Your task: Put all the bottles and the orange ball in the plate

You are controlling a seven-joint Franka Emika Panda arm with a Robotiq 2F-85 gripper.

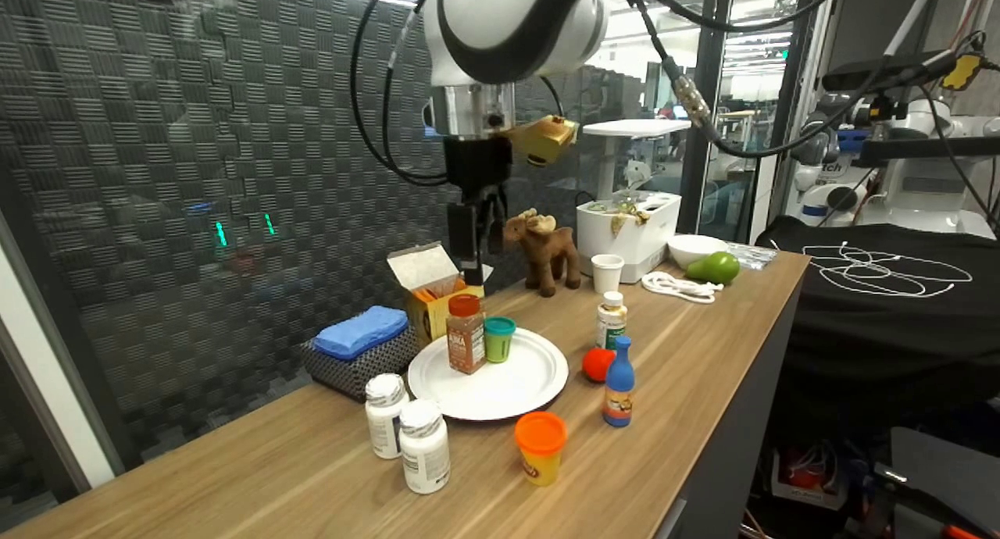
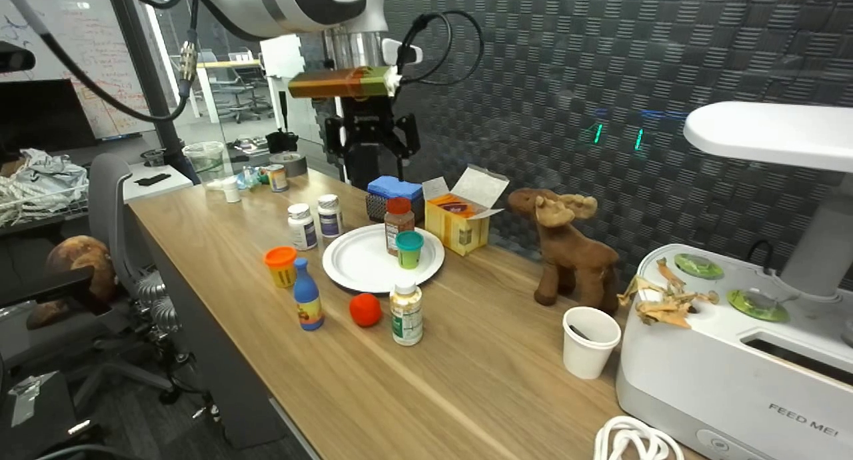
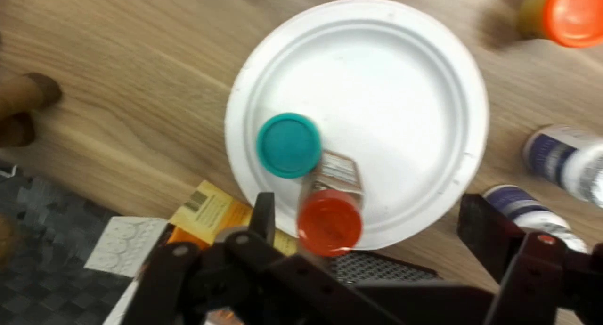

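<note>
My gripper [image 3: 370, 219] hangs above the white plate [image 3: 391, 103] with its fingers wide apart and nothing held. Between them in the wrist view, lower down, shows the red cap of a reddish-orange bottle [image 3: 330, 221], which stands upright on the plate. Two white pill bottles [image 1: 386, 426] [image 1: 426, 457] stand on the table beside the plate. A white bottle with a green label [image 2: 406, 317] and a blue bottle [image 2: 308, 297] stand on the table on another side. The orange ball [image 2: 365, 309], reddish here, lies between those two. Both exterior views show all of these.
A green tub with a teal lid [image 1: 499, 340] shares the plate. An orange-lidded tub [image 1: 541, 449] stands near the front. Behind the plate are an open yellow carton [image 2: 460, 230] and a dark box with a blue cloth [image 1: 361, 332]. A toy moose [image 2: 566, 247] and paper cup [image 2: 590, 343] stand farther along.
</note>
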